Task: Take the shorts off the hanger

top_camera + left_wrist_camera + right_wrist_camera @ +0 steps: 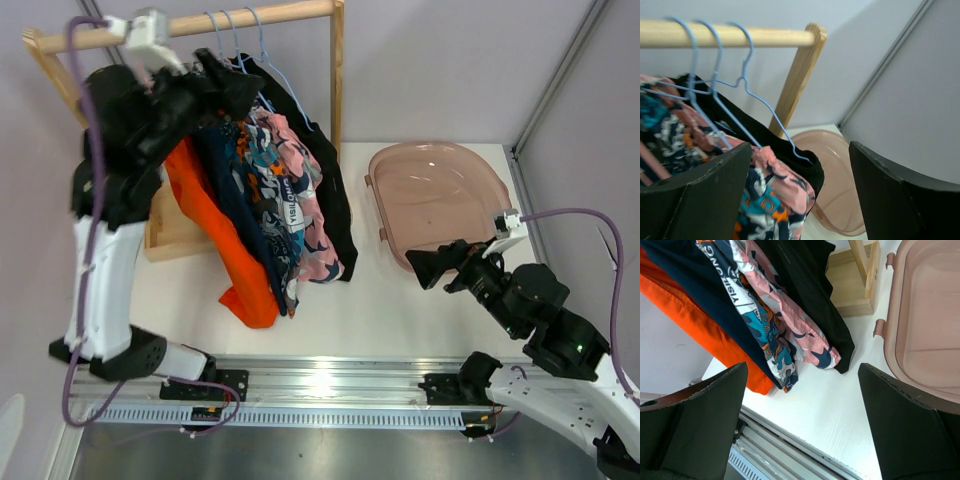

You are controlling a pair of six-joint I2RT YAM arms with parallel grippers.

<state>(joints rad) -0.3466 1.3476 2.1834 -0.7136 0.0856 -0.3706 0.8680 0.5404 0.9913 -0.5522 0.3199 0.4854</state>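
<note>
Five shorts hang on wire hangers (235, 30) from a wooden rail (250, 18): black (335, 200), pink floral (310, 235), teal-orange-white print (265, 190), navy (232, 205) and orange (225, 250). Their lower ends hang free above the white table. My left gripper (225, 85) is raised beside the hanger tops, open and empty; in the left wrist view (800, 150) the black shorts (805, 167) and pink floral shorts (785, 180) lie between its fingers, further off. My right gripper (432, 268) is open and empty, high over the table right of the shorts (802, 367).
A pink plastic basin (440, 195) lies at the back right, also in the right wrist view (925, 315). The rack's wooden base (175, 235) sits on the table at left, its upright post (338, 80) behind the shorts. A metal rail (320, 385) runs along the near edge.
</note>
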